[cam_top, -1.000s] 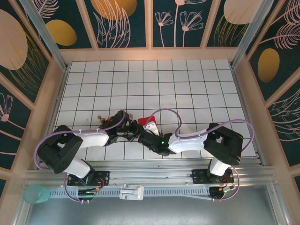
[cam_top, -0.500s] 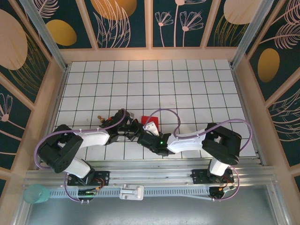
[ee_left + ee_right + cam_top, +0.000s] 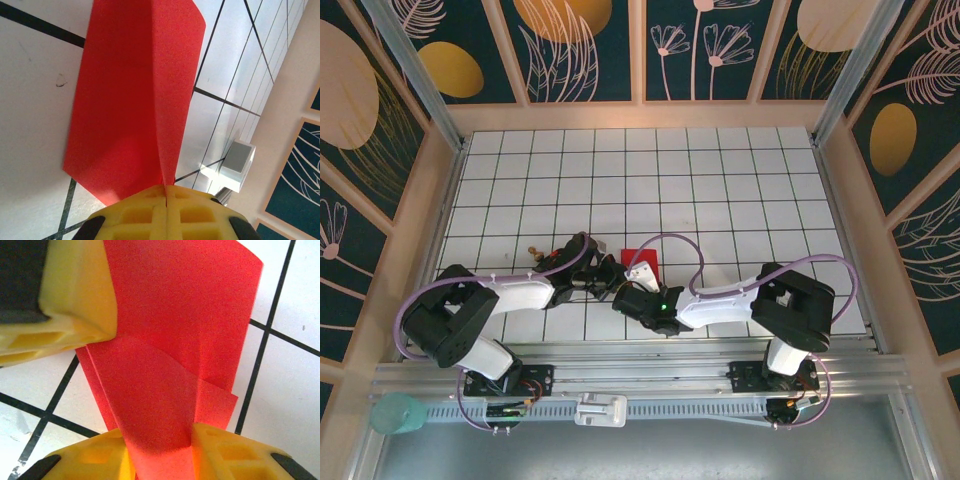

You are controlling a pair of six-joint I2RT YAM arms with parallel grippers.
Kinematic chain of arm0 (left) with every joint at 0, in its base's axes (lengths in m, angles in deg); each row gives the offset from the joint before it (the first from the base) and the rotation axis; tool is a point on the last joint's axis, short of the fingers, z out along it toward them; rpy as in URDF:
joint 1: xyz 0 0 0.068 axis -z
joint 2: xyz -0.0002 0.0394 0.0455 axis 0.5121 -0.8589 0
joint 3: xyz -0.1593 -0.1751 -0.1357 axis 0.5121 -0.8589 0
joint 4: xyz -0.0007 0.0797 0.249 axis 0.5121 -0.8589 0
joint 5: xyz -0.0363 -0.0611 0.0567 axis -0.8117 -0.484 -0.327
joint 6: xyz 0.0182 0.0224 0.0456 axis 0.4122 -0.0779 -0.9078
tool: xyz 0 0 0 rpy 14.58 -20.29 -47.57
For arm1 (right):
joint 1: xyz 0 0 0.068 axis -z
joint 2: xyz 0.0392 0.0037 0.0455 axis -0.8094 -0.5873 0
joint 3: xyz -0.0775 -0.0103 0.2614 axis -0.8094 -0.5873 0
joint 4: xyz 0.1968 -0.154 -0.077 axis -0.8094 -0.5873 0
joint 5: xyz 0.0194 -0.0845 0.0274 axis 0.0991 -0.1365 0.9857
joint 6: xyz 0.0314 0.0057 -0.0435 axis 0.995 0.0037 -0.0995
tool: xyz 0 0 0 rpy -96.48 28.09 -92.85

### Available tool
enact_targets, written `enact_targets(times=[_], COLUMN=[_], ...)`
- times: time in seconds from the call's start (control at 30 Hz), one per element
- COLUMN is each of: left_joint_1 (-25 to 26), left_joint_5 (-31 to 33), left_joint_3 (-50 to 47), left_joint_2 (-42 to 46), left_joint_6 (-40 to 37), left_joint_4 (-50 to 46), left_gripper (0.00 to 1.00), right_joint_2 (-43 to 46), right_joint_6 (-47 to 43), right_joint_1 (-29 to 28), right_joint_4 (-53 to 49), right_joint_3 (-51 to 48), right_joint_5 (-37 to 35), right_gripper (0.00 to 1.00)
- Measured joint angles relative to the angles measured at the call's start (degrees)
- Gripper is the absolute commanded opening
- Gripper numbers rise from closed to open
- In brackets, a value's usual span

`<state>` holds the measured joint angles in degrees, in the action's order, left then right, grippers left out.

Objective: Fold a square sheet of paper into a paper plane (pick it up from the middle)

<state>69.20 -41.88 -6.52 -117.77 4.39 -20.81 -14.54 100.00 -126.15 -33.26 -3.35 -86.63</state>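
1. Top view: the folded red sheet of paper (image 3: 642,257) lies on the gridded table (image 3: 740,180) near its near edge, where both arms meet. The far and right-hand tiles are open. Little has shifted in the last second.
2. Left wrist: the left gripper (image 3: 165,191), pressed together, pinches the sheet's tip.
3. Right wrist: the right gripper (image 3: 161,442) stands spread, with the sheet's creased end between its fingers.

One red square sheet of paper (image 3: 135,100), two hands (left hand (image 3: 165,197), right hand (image 3: 159,452)), one teal cup (image 3: 398,412).
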Motion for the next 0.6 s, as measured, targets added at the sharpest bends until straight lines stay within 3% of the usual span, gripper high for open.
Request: enact_targets(times=[0.6], left_joint_1=[0.0], left_joint_5=[-0.9], left_joint_3=[0.0], left_joint_2=[-0.3], left_joint_6=[-0.4], left_joint_4=[0.0], left_gripper=[0.00], right_joint_2=[-0.2], right_joint_6=[0.0], right_joint_1=[0.0], right_joint_4=[-1.2], right_joint_3=[0.9], right_joint_5=[-1.9], right_gripper=[0.19])
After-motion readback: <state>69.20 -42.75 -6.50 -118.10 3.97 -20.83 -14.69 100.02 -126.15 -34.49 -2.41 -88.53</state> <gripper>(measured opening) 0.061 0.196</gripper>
